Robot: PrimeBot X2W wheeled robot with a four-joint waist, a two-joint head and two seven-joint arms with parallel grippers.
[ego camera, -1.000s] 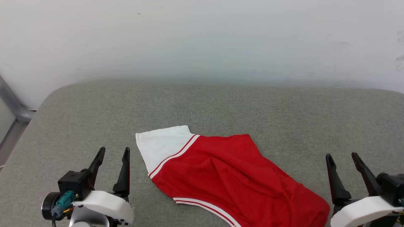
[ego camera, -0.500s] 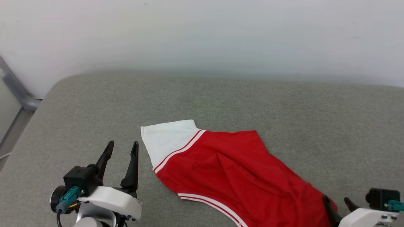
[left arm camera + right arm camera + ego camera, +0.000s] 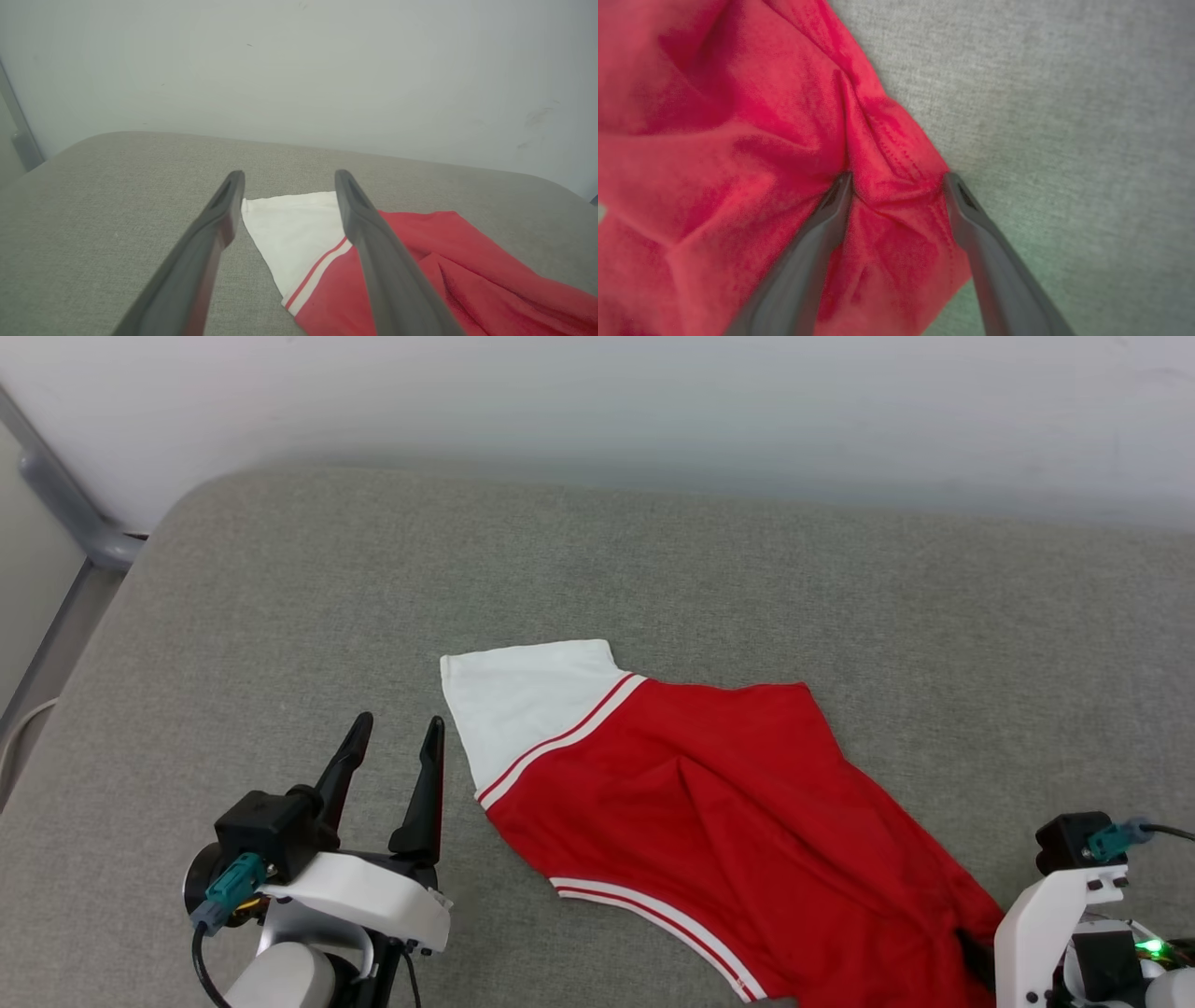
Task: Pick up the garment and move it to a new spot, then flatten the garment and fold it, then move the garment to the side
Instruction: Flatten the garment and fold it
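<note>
The garment (image 3: 709,812) lies crumpled on the grey cushion, red with one white sleeve (image 3: 523,700) and red-and-white striped trim; its lettering is hidden. My left gripper (image 3: 397,728) stands open just left of the sleeve, touching nothing. In the left wrist view, the sleeve (image 3: 289,228) lies beyond and between that gripper's (image 3: 288,177) spread fingers. My right arm's white wrist (image 3: 1055,915) points down at the garment's near right corner. In the right wrist view, the right gripper (image 3: 899,182) is open, its fingers pressed onto a red fold (image 3: 887,154) at the cloth's edge.
The grey upholstered surface (image 3: 653,569) stretches wide behind and to both sides of the garment, with a rounded far-left corner. A white wall (image 3: 597,392) rises behind it. A grey metal bar (image 3: 65,504) and a pale cable (image 3: 19,737) sit off the left edge.
The head camera has tilted down and shifted. My right arm has turned its wrist downward and lowered its fingers onto the garment's right corner. The left gripper keeps its place beside the sleeve.
</note>
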